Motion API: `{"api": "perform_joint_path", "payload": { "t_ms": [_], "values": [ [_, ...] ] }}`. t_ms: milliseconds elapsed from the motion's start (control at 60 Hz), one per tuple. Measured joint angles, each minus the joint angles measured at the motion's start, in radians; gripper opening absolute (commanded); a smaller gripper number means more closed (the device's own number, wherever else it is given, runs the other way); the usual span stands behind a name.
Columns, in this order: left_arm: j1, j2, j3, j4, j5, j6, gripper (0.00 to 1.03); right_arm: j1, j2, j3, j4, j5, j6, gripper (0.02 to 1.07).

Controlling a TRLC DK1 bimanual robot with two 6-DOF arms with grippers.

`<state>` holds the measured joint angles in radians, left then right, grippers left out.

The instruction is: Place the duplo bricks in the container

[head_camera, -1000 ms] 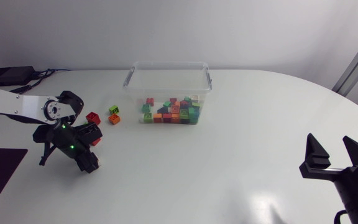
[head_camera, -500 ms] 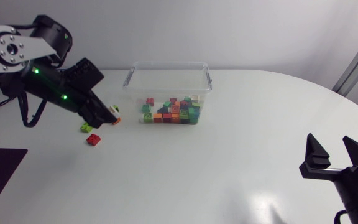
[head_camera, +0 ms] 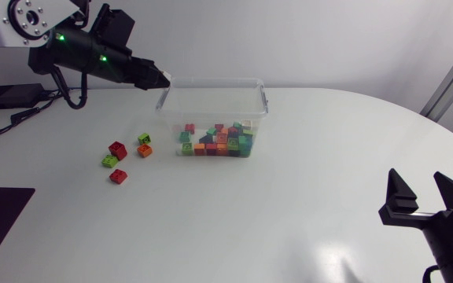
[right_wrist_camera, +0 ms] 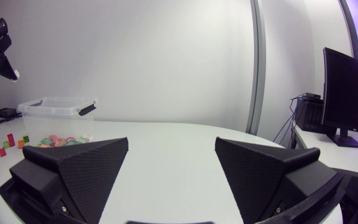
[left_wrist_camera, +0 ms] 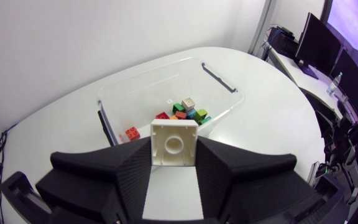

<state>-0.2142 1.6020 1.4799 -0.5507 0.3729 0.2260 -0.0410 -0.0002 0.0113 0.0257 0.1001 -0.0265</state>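
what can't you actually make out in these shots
Head view: the white brick in the left pincer is too small to show details.
Head view: behind the right pincer, its arm is cut off by the lower edge.
In the container, piled bricks overlap: no count.
Right wrist view: loose bricks too tiny for shapes.

No legible txt, labels or nos. (any view)

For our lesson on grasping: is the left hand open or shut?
Shut on a white brick: the left wrist view shows both fingers of the left hand touching its opposite sides.
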Motion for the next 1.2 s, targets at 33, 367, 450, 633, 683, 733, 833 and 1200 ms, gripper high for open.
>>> {"api": "perform_joint_path", "payload": {
  "t_ms": [33, 367, 450, 633, 683, 733, 833, 1200],
  "values": [
    [-0.008, 0.024, 0.027, 0.003, 0.001, -0.01, 0.28, 0.0, 0.0, 0.0, 0.0, 0.0, 0.0, 1.03],
    [-0.1, 0.243, 0.28, -0.103, -0.095, -0.029, 0.3, 0.0, 0.0, 0.0, 0.0, 0.0, 0.0, 1.03],
    [-0.108, 0.265, 0.317, -0.108, -0.122, -0.028, 0.31, 0.0, 0.0, 0.0, 0.0, 0.0, 0.0, 1.03],
    [-0.108, 0.318, 0.386, -0.103, -0.186, -0.024, 0.33, 0.0, 0.0, 0.0, 0.0, 0.0, 0.0, 1.03],
    [-0.108, 0.337, 0.389, -0.095, -0.206, -0.024, 0.5, 0.0, 0.0, 0.0, 0.0, 0.0, 0.0, 1.03],
    [-0.108, 0.356, 0.389, -0.088, -0.229, -0.024, 0.85, 0.0, 0.0, 0.0, 0.0, 0.0, 0.0, 1.03],
    [-0.108, 0.375, 0.372, -0.014, -0.255, -0.024, 0.99, 0.0, 0.0, 0.0, 0.0, 0.0, 0.0, 1.03],
    [0.196, 0.183, 0.229, 0.051, -0.167, 0.045, 0.99, 0.0, 0.0, 0.0, 0.0, 0.0, 0.0, 1.03]
  ]
}}
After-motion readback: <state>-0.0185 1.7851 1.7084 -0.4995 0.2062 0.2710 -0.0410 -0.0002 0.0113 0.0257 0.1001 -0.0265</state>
